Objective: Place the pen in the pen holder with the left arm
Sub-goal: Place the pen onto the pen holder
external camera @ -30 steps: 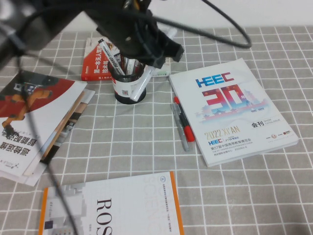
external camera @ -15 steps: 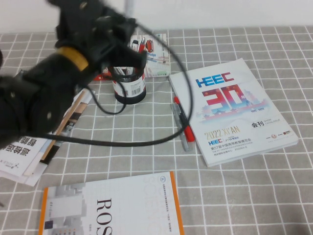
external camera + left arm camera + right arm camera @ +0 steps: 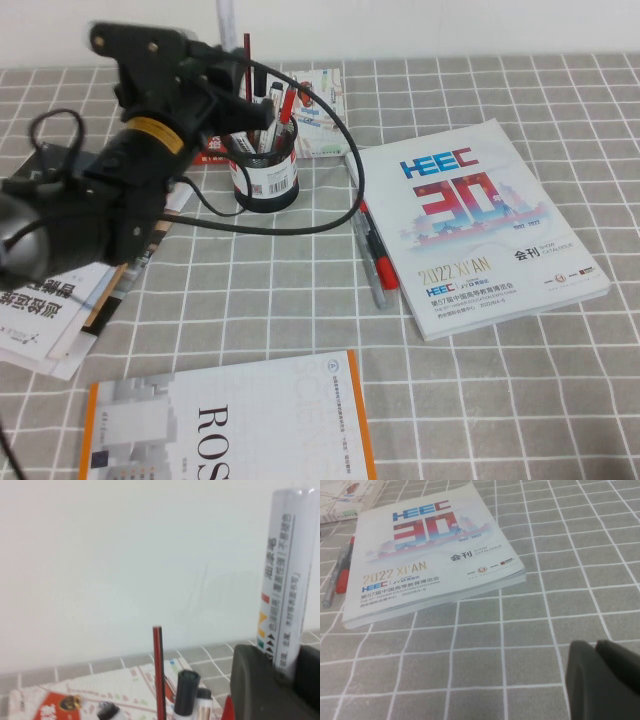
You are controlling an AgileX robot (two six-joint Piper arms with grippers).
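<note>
My left gripper (image 3: 232,72) is shut on the pen (image 3: 226,22), a thick white marker held upright with most of its barrel sticking up above the jaws. In the left wrist view the pen (image 3: 282,580) stands between the two black fingers of the left gripper (image 3: 286,672). The gripper hovers just above the far left rim of the pen holder (image 3: 266,178), a black mesh cup with a barcode label. The cup holds several pens and a thin red stick (image 3: 158,675). My right gripper (image 3: 606,680) is shut and empty, low over the checked cloth, out of the high view.
A white HEEC booklet (image 3: 475,225) lies right of the holder, with a red pen (image 3: 374,248) and a slim grey pen (image 3: 366,262) along its left edge. Stacked magazines (image 3: 70,270) lie at the left, an orange-edged book (image 3: 230,425) at the front, a small box (image 3: 322,100) behind the holder.
The left arm has swung back and to the left, uncovering the holder. The pen, tilted over the holder's rim one second ago, now stands upright in the gripper.
</note>
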